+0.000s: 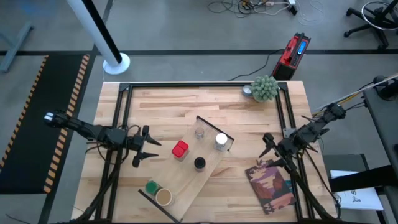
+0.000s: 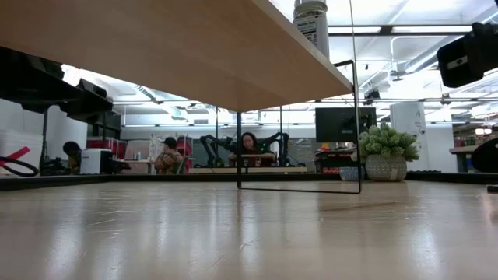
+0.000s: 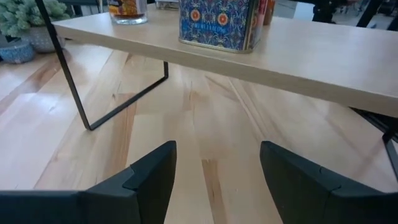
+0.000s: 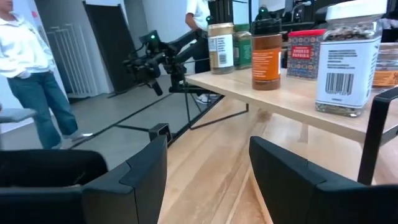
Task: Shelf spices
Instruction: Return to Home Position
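Plywood shelf (image 1: pixel 186 176) sits diagonal mid-table with all six spices (image 1: pixel 199 163) on top. Left gripper (image 1: pixel 147 150) hangs just off one long edge, right gripper (image 1: pixel 266 147) off the other, near the book (image 1: pixel 272 185). Both are about half open and empty, with bare tabletop (image 1: pixel 174 102) around the left one.

Grey floor (image 1: pixel 186 37), striped floor mat (image 1: pixel 31 93), ceiling lights (image 2: pixel 405 35), seated people (image 2: pixel 249 145) behind

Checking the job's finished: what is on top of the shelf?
Six spices stand on the shelf: red tin, black-topped jar, clear glass jar, white-topped jar, green-topped jar, tan-topped jar. The board beneath each is covered.
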Available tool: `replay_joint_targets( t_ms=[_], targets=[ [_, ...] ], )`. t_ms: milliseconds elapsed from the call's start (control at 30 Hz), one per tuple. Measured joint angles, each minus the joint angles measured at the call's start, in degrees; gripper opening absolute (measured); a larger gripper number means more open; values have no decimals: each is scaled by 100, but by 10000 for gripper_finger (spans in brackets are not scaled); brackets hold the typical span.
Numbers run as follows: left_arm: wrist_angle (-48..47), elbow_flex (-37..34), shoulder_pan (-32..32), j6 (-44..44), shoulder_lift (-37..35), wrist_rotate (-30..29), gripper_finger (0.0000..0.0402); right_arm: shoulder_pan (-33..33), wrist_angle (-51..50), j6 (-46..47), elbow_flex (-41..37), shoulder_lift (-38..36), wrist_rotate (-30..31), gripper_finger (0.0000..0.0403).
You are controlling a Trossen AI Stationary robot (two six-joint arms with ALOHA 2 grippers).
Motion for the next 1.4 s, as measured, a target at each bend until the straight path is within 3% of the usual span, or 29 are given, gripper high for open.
replay_joint_targets(
  t_ms=[667,1400],
  targets=[
    [12,0,0,0,342,2,242,0,17,-2,-4,176,0,204],
    [12,0,0,0,394,2,222,0,17,-2,-4,192,2,204]
  ],
)
